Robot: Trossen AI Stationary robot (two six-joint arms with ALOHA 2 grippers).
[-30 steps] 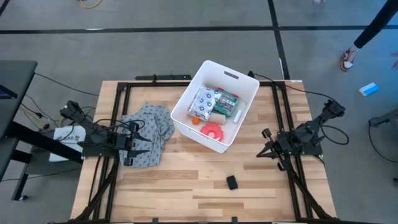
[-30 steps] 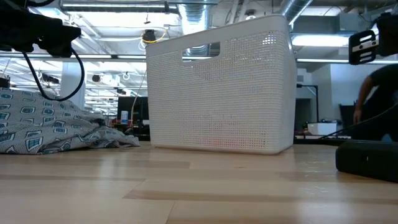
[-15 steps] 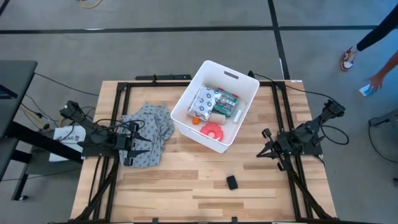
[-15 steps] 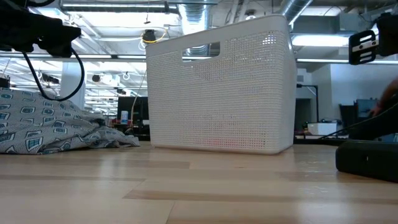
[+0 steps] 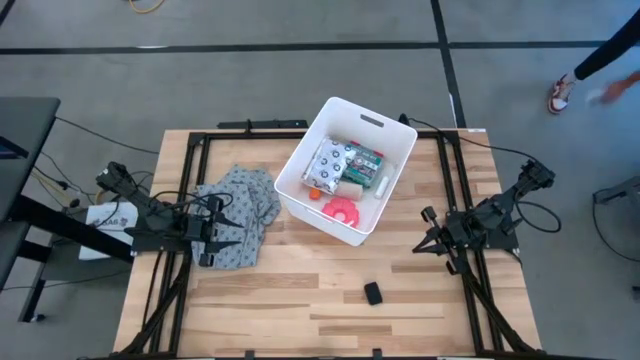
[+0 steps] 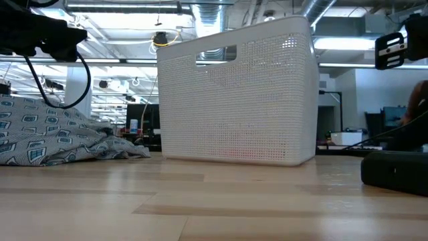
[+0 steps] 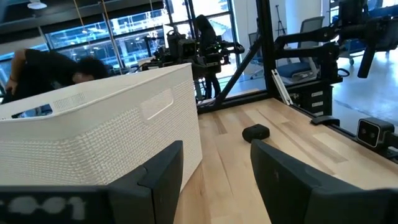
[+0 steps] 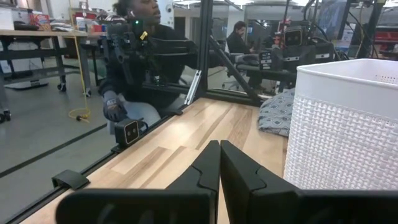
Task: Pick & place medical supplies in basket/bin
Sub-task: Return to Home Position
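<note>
The white rectangular bin [image 5: 346,168] stands on its base at the table's far middle, turned at an angle. Inside it lie the clear spotted packet [image 5: 327,164], the green-red printed box [image 5: 366,160], a white tube [image 5: 381,186], a pink round disc [image 5: 341,209] and a bit of orange [image 5: 314,194]. My left gripper [image 5: 234,233] hovers open over the grey patterned cloth [image 5: 238,213], left of the bin. My right gripper [image 5: 420,240] is shut, right of the bin, near the table's right edge. In the low view the bin [image 6: 237,100] hides its contents.
A small black block [image 5: 373,293] lies on the wood near the table's near edge, also in the left wrist view [image 7: 255,132]. Black frame rails [image 5: 190,180] run along the table's sides. A person's arm [image 5: 600,45] shows on the floor beyond the far right corner.
Both arms and the items have kept still. The person beyond the table's far right corner has moved and picked up the blue-and-white item from the floor.
</note>
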